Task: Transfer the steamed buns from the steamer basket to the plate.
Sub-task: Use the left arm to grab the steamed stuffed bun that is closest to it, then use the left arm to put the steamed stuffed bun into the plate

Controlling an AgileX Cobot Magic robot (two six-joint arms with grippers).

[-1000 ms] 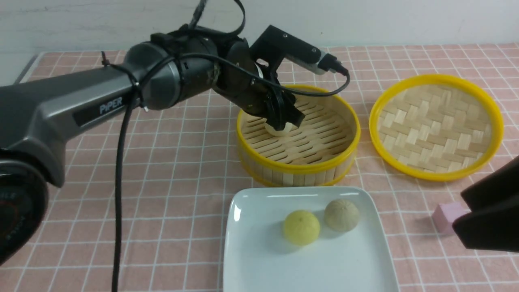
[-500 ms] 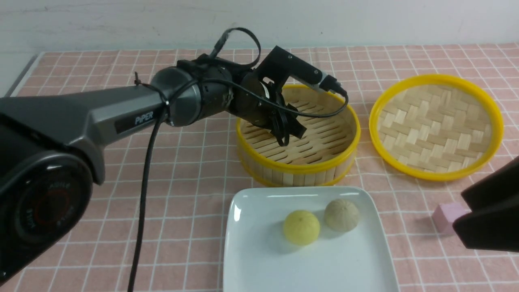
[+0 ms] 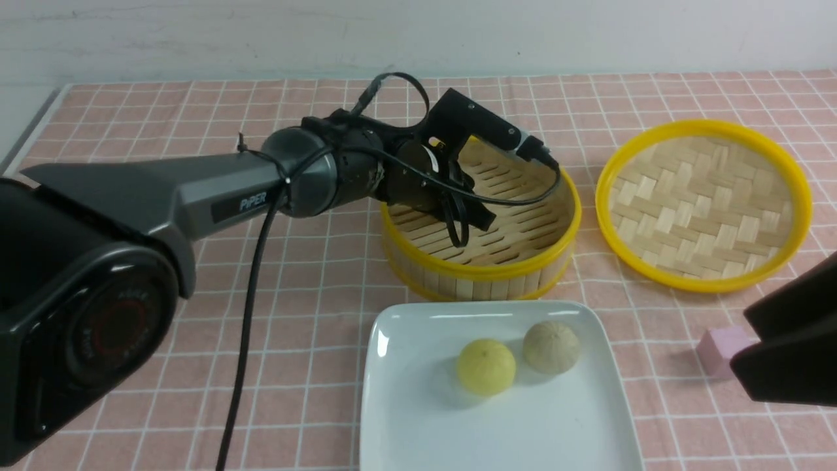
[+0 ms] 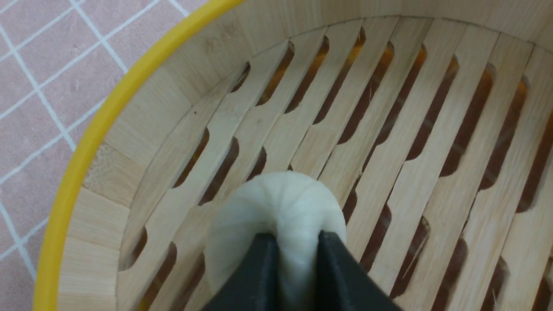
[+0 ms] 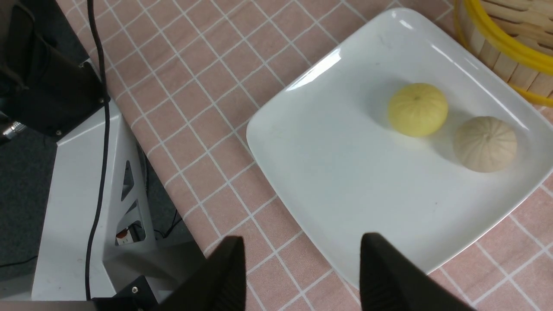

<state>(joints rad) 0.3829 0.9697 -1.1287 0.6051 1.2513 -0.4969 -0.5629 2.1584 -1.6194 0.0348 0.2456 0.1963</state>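
On the pink checked tablecloth (image 3: 294,327), a pale bun (image 4: 276,194) is pinched tight by the left gripper (image 4: 297,242) inside the steamer basket (image 3: 484,278). The yellow bun (image 3: 486,366) and a beige bun (image 3: 551,346) are already sat on the plate (image 3: 418,418), and the right gripper (image 5: 302,259) is held spread near it.

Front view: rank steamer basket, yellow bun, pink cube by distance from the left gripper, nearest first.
1. Steamer basket: left gripper reaches into it.
2. Yellow bun: on the plate, nearer the robot.
3. Pink cube: far right.
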